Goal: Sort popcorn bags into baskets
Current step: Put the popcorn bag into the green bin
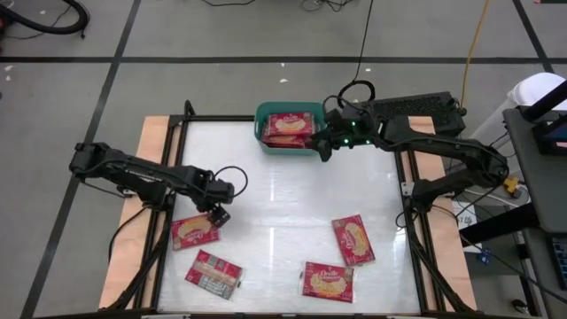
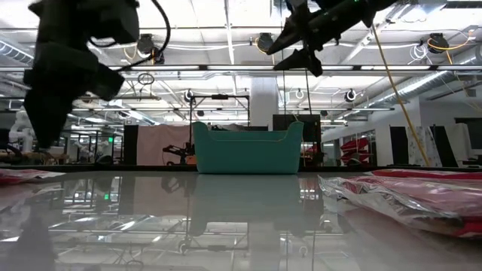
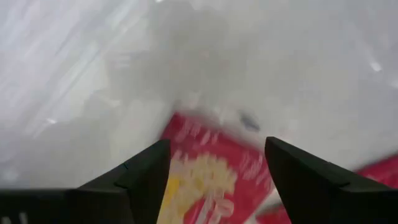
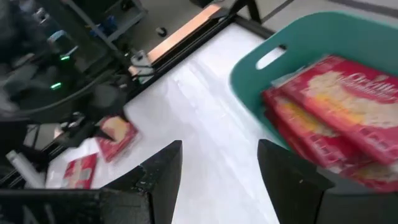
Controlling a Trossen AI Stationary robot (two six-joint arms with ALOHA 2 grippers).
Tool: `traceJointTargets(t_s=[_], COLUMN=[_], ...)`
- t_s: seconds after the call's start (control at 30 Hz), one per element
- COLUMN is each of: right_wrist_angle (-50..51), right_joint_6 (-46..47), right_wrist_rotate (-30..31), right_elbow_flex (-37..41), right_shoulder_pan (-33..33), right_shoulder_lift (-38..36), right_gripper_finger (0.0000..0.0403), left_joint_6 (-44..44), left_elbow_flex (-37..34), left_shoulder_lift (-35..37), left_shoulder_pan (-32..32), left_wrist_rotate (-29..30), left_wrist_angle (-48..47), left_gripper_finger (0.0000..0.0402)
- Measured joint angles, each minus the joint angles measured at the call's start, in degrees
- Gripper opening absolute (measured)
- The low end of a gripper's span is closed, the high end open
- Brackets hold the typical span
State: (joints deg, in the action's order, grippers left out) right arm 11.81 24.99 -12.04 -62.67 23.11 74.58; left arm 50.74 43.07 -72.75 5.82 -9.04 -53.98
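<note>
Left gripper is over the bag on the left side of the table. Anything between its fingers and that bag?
Nothing visible. The left gripper is open just above the popcorn bag, and the left wrist view shows only the bag's red face between the fingers. The next bag lies apart from it.

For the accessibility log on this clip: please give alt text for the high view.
Four popcorn bags lie loose on the white table; more fill the teal basket at its far edge. The open left gripper hovers at one bag; the open right gripper is beside the basket.
</note>
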Motion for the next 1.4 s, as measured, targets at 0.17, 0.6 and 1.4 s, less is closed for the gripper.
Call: traceJointTargets(t_s=[0.17,0.6,1.4], right_wrist_angle=[0.2,0.5,0.9], right_joint_6=[0.8,1.8,2.8], right_wrist_rotate=[0.1,0.0,-0.2], right_elbow_flex=[0.0,0.0,0.0], right_shoulder_pan=[-2.4,-5.6,-6.0], right_shoulder_lift=[0.1,0.1,0.1], right_gripper_finger=[0.0201,0.0201,0.0201], left_joint_6=[0.9,1.9,0.4], left_elbow_flex=[-5.4,-16.0,-14.1], left_shoulder_lift=[0.0,0.3,6.0], left_shoulder_pan=[-1.7,2.7,-4.1], left_wrist_rotate=[-3.0,-6.4,5.4], left_wrist_angle=[8.0,25.8,19.7], left_gripper_finger=[0.0252,0.0101,0.0098])
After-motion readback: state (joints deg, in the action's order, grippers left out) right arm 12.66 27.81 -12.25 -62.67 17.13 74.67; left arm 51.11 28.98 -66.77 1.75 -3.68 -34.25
